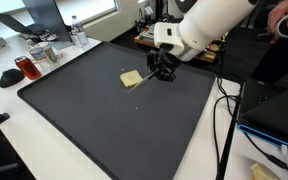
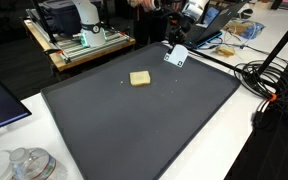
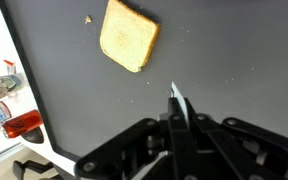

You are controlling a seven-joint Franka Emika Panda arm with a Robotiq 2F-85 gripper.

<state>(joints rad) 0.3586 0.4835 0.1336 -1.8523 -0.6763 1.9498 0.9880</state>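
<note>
Opening wide on the black mat (image 1: 84, 120), spread over most of the white tabletop (image 1: 29, 145) and filling the middle of both exterior views. Next in size, the white arm (image 1: 209, 25), slanting down from the upper right of an exterior view. At its end, the gripper (image 1: 162, 68), hanging low over the mat in the upper middle of the frame. From the wrist view, showing fingers (image 3: 174, 100) nearly shut at the lower middle, with a thin white object pinched between them.

On to the slice of bread (image 1: 132, 78): lying flat on the mat, pale yellow, just left of the gripper in an exterior view and clear of it, no contact. Same story in an exterior view (image 2: 140, 78), sitting in the upper middle of the mat, down and left of the gripper (image 2: 176, 52). In the wrist view (image 3: 129, 35), resting near the top centre, above the closed tips.

Off the mat at the left edge, a red object (image 1: 26, 68). Smallest of all, a crumb (image 3: 88, 18), up and left of the slice.
</note>
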